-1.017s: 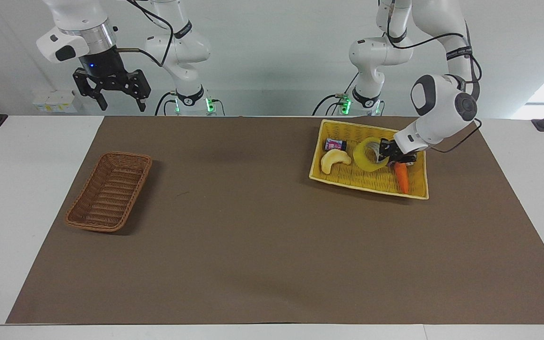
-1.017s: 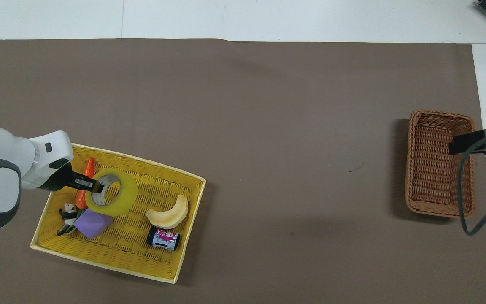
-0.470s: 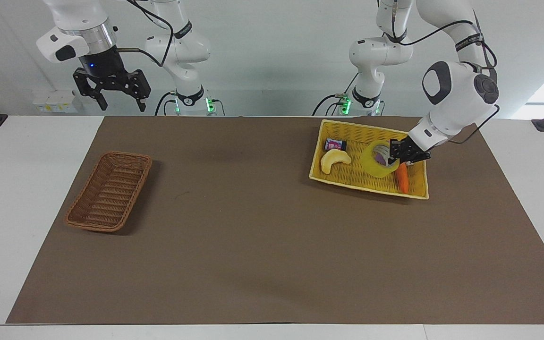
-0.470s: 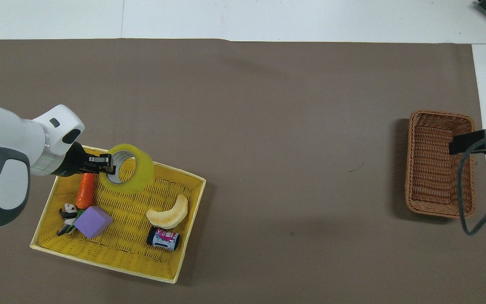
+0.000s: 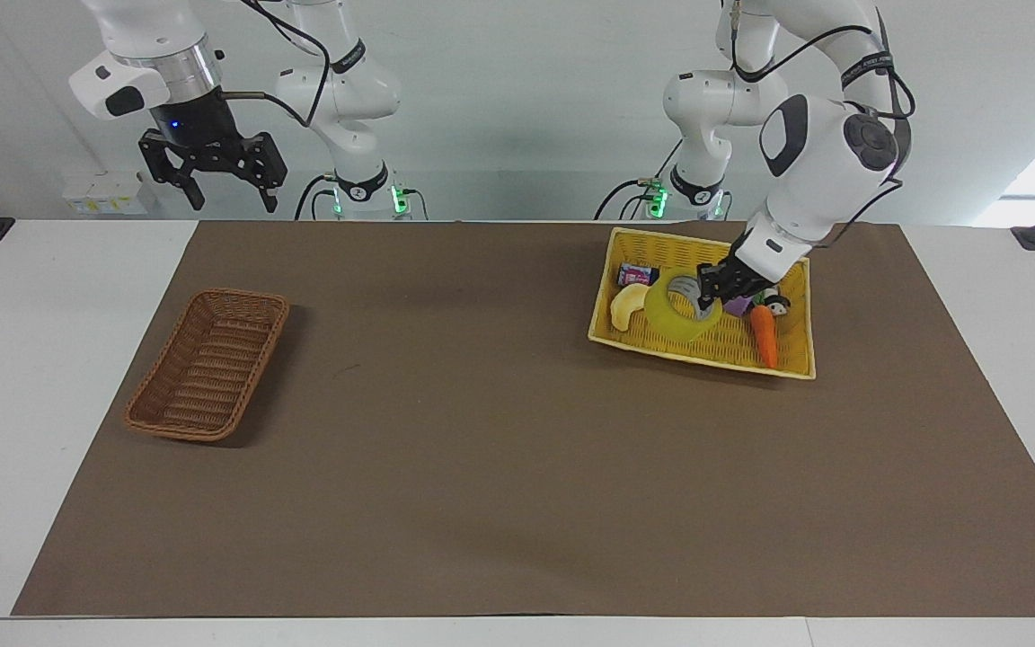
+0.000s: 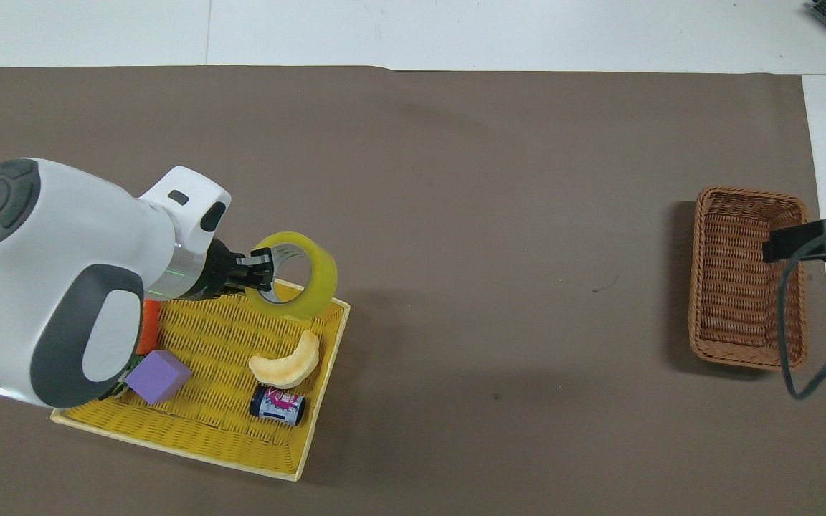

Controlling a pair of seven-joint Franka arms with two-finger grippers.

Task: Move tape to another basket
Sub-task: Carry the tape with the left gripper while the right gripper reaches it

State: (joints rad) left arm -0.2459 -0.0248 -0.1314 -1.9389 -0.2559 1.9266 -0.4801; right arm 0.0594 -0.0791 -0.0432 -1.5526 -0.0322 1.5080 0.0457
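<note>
We saw the tape (image 5: 677, 309) gripped in the left gripper (image 5: 709, 293), raised over the yellow basket (image 5: 609, 270).
Its fingers pinched the roll's wall, the roll hanging from their tips; the right gripper (image 5: 228, 190) waited open above the brown basket (image 5: 208, 363).

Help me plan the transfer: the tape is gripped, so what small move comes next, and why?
Probably carry it sideways toward the right arm's end. The left gripper holds the tape lifted over the yellow basket, while the brown basket sits at that end, under the waiting right gripper.
</note>
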